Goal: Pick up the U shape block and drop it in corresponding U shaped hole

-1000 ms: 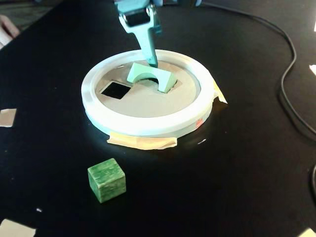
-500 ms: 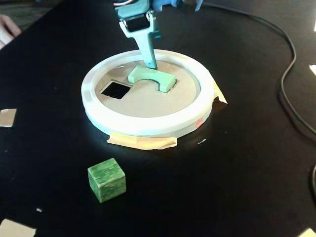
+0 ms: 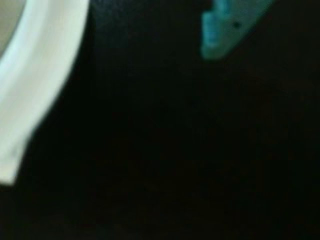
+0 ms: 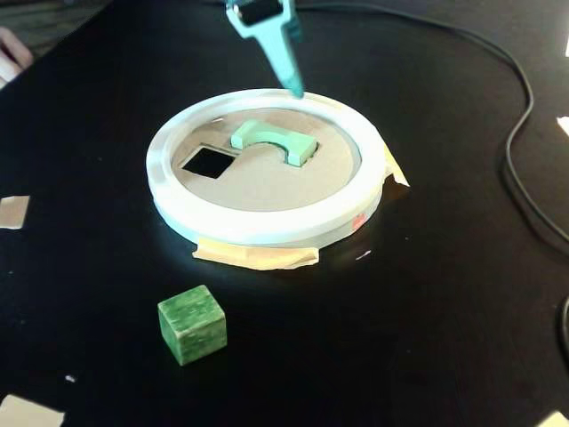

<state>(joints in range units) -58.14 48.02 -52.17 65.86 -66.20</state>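
Observation:
The pale mint-green U shape block (image 4: 271,140) lies on the tan disc (image 4: 267,178) inside the white ring (image 4: 258,227), slightly tilted, just right of the square cutout (image 4: 206,162). The U shaped hole is mostly hidden under the block; I cannot tell how far the block has sunk into it. My teal gripper (image 4: 293,89) hangs point-down above the ring's far edge, behind the block and apart from it. Its fingers look closed together and hold nothing. In the wrist view only a blurred teal fingertip (image 3: 216,45) and part of the ring (image 3: 35,85) show.
A darker green streaked cube (image 4: 192,324) stands on the black table in front of the ring. Tan tape (image 4: 258,258) holds the ring's edges down. A black cable (image 4: 520,133) curves along the right side. Paper scraps (image 4: 12,212) lie at the left edge.

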